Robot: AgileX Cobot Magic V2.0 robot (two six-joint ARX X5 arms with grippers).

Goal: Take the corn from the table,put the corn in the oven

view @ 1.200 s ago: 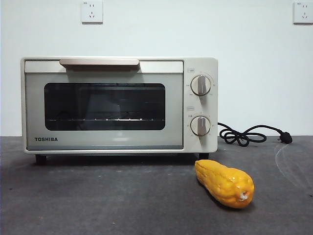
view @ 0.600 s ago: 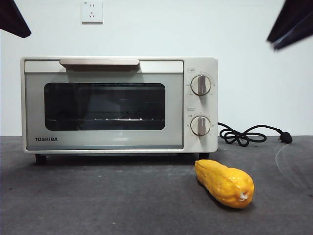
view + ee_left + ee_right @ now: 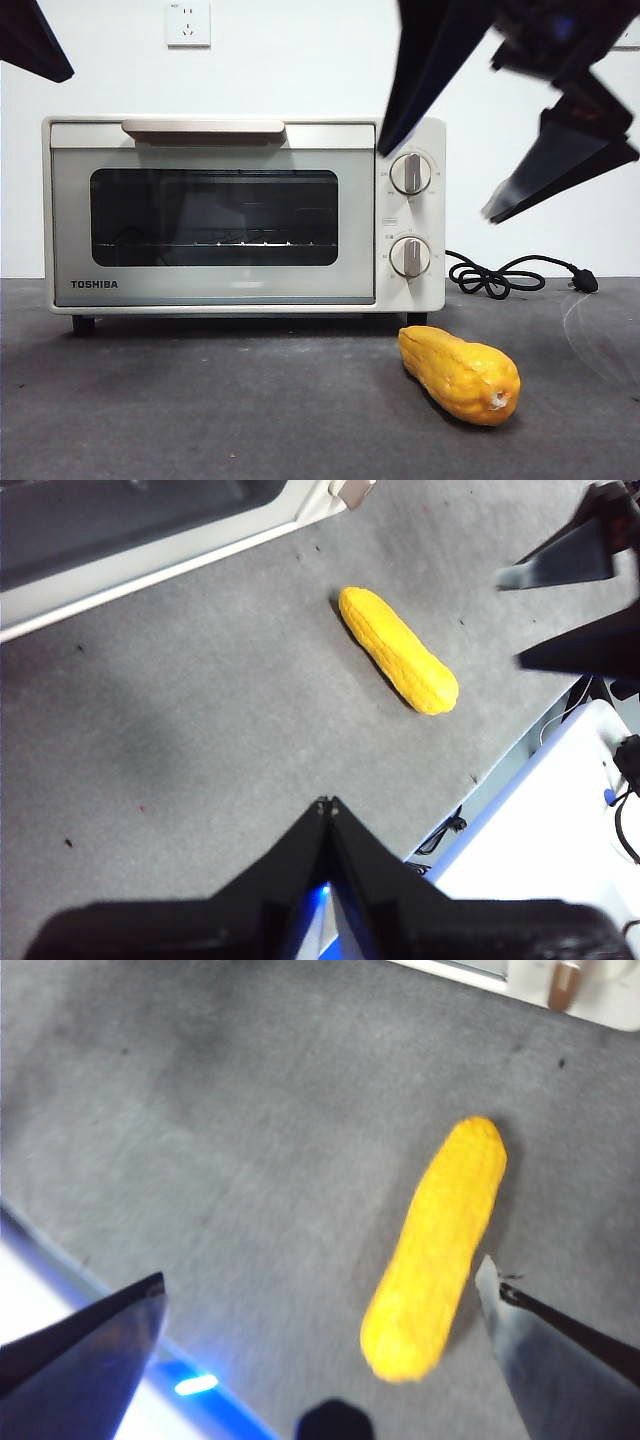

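1. Front: corn [image 3: 460, 374] lies on table [image 3: 200, 400], near and right of the closed oven [image 3: 243, 213]. Right gripper [image 3: 440, 185] hangs high above the corn, jaws spread wide, holding nothing.
2. Left wrist: left gripper [image 3: 327, 805] clenched and empty, well apart from the corn [image 3: 397, 649].
3. Right wrist: right gripper [image 3: 320, 1295] straddles the corn [image 3: 436, 1247] from above, no contact.

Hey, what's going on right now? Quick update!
Right gripper above the corn, fingers open. Left gripper shut, waiting high. Corn lying untouched on the table. Oven door closed.
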